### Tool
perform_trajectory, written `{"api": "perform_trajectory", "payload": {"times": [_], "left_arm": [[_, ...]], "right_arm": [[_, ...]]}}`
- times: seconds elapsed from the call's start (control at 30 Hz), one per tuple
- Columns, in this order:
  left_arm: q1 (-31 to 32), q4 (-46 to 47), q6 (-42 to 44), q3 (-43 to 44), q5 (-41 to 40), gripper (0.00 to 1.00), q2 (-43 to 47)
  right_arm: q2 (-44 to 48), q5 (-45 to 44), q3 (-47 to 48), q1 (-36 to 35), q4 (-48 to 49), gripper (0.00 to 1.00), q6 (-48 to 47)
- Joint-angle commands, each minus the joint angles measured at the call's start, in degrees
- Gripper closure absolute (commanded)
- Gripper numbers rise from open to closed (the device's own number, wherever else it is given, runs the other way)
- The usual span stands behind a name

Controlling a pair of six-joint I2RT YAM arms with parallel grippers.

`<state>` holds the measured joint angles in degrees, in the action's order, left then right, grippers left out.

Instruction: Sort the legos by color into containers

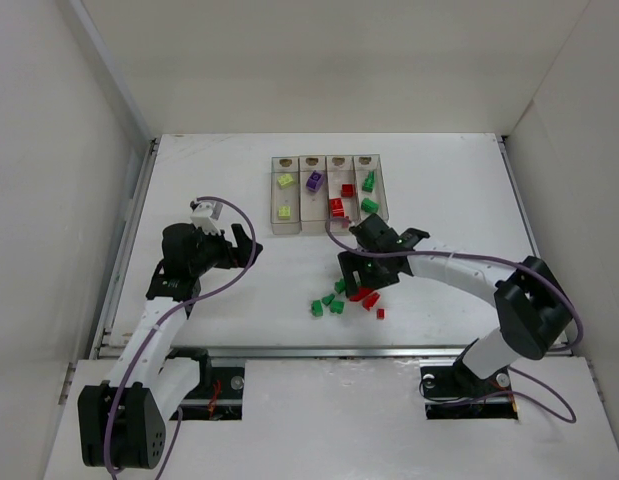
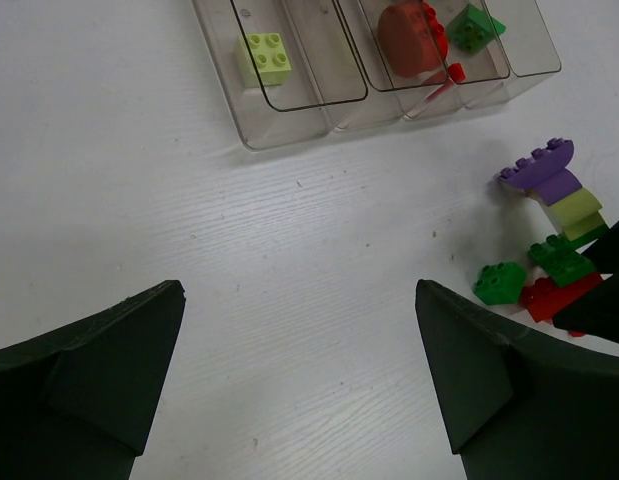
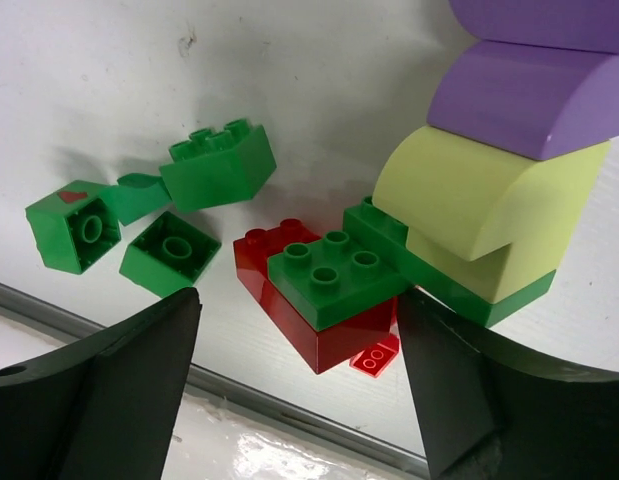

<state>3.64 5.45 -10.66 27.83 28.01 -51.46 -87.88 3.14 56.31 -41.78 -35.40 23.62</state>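
Right arm's stretched low over the loose legos [image 1: 334, 303] near the front of the table [image 1: 449, 200], with the right claw [image 3: 299, 305] spread wide and gripping nothing. The left claw [image 2: 299, 290] gapes empty near the containers [image 1: 312, 213]. Only the wrist cams show a purple-and-yellow stack [image 3: 489, 190]. White tabletop, white walls [image 1: 49, 150].

The containers [image 1: 301, 226] stand in a row at the far middle of the worktop [image 1: 449, 200], with legos [image 1: 337, 207] in each; a loose heap [image 1: 335, 304] lies nearer, before them; the right hand [image 1: 361, 276] hangs over it; the left hand [image 1: 245, 246] is well apart, leftward.
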Motion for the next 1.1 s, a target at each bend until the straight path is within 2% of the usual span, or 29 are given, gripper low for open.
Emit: {"api": "perform_trajectory", "payload": {"times": [0.0, 0.2, 0.37, 0.6, 0.77, 0.9, 0.97, 1.07], "left_arm": [[-0.21, 1.84, -0.07, 0.38, 0.38, 0.0, 1.36], [-0.21, 1.84, -0.07, 0.38, -0.14, 0.0, 1.36], [-0.21, 1.84, -0.07, 0.38, -0.15, 0.0, 1.36], [-0.21, 1.84, -0.07, 0.38, -0.15, 0.0, 1.36], [-0.21, 1.84, -0.07, 0.38, -0.15, 0.0, 1.89], [-0.21, 1.84, -0.07, 0.38, -0.15, 0.0, 2.42], [-0.21, 1.84, -0.07, 0.38, -0.15, 0.0, 2.42], [-0.21, 1.84, -0.07, 0.38, -0.15, 0.0, 2.42]], "right_arm": [[-0.28, 1.17, 2.57, 0.38, 2.26, 0.14, -2.34], [1.12, -0.14, 1.44, 0.38, -4.06, 0.1, -4.46], [4.12, -2.6, -0.5, 0.38, -6.87, 0.1, 1.15], [-0.09, -3.75, -0.51, 0.38, -2.84, 0.11, 2.05], [-2.48, -5.16, -0.5, 0.38, -1.52, 0.16, 1.43], [-3.0, -5.68, -0.5, -0.14, 0.07, 0.24, 1.43], [-3.0, -5.69, -1.64, -0.14, 0.76, 0.24, 1.43], [-3.0, -5.69, -2.35, -0.14, 1.47, 0.36, 1.96]]}}
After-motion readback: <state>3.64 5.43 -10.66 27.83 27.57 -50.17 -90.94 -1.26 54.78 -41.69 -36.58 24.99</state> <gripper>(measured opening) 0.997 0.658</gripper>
